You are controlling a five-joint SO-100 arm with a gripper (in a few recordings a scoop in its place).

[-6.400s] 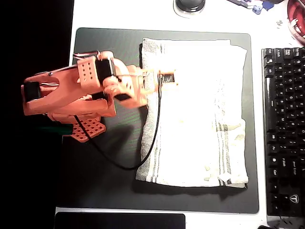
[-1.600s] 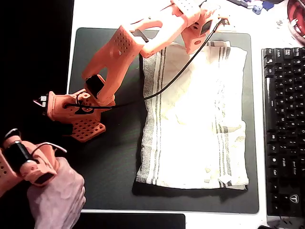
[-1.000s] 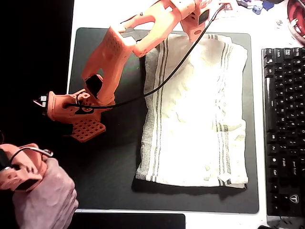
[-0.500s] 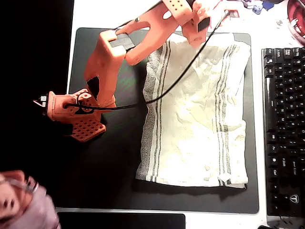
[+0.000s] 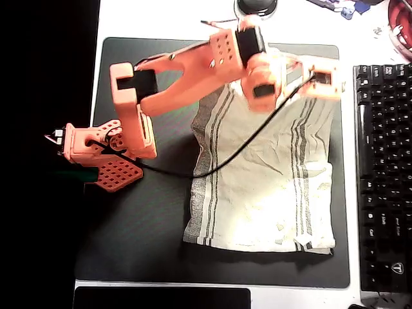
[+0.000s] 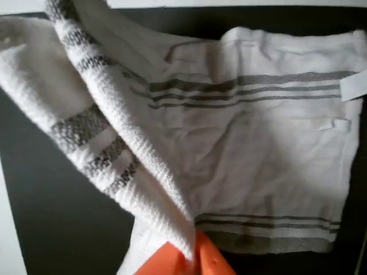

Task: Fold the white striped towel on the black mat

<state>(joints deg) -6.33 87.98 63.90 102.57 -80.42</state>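
The white striped towel (image 5: 270, 193) lies on the black mat (image 5: 148, 244), with its far edge raised off the mat. My orange gripper (image 5: 320, 80) hangs blurred over the towel's upper right part. In the wrist view the gripper (image 6: 192, 260) is shut on a corner of the towel (image 6: 246, 143). A striped fold of cloth rises from the orange fingertips (image 6: 213, 262) toward the upper left. The rest of the towel lies flat below on the mat (image 6: 57, 217).
A black keyboard (image 5: 383, 167) runs along the mat's right side. A round dark object (image 5: 256, 6) and a red item (image 5: 400, 26) sit at the back edge. The arm's base (image 5: 103, 158) stands on the mat's left part, and its black cable (image 5: 244, 145) drapes across the towel.
The gripper has come from the mat's far edge toward the near side and to the right, carrying the towel's far edge with it. The arm's elbow has folded lower.
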